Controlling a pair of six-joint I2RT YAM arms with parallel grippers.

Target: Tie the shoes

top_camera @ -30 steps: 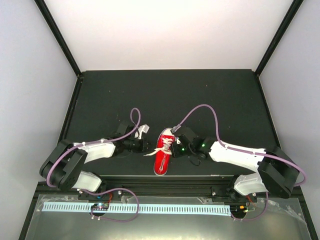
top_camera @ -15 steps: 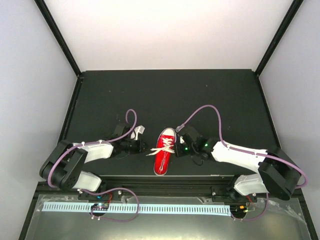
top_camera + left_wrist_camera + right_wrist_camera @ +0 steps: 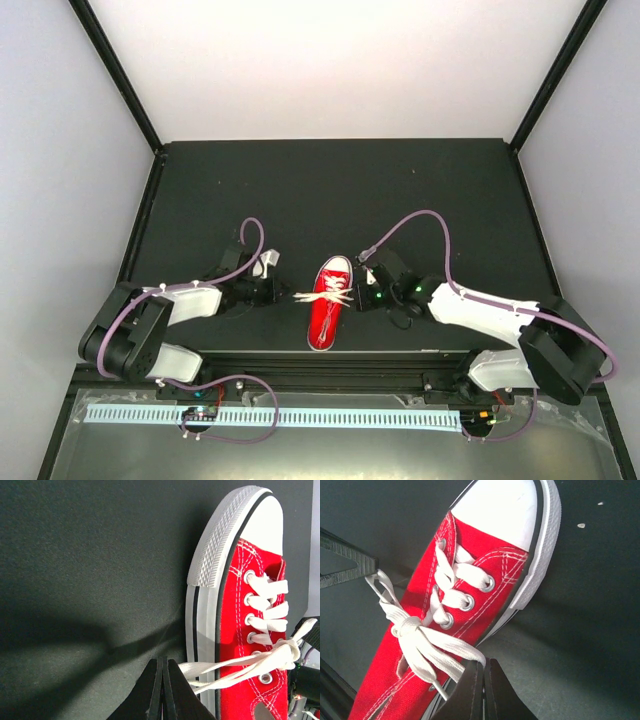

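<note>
A red canvas sneaker (image 3: 328,300) with white toe cap lies near the table's front edge, toe pointing away. Its white laces (image 3: 330,295) meet in a knot (image 3: 406,627) over the tongue. My left gripper (image 3: 291,296) is just left of the shoe, shut on a lace loop (image 3: 235,669) that stretches taut from the knot. My right gripper (image 3: 360,298) is just right of the shoe, shut on the other lace loop (image 3: 451,652). In both wrist views the black jaws are pressed together with lace running into them. A loose lace end (image 3: 380,587) sticks out past the knot.
The black table (image 3: 330,200) is bordered by black frame posts and white walls. A metal rail (image 3: 330,360) runs along the front edge just behind the shoe's heel. The arms' purple cables (image 3: 415,225) arch over the table.
Both grippers have moved outward, away from the shoe, the left going left and the right going right. The lace loops are drawn out taut to both sides and the knot has tightened.
</note>
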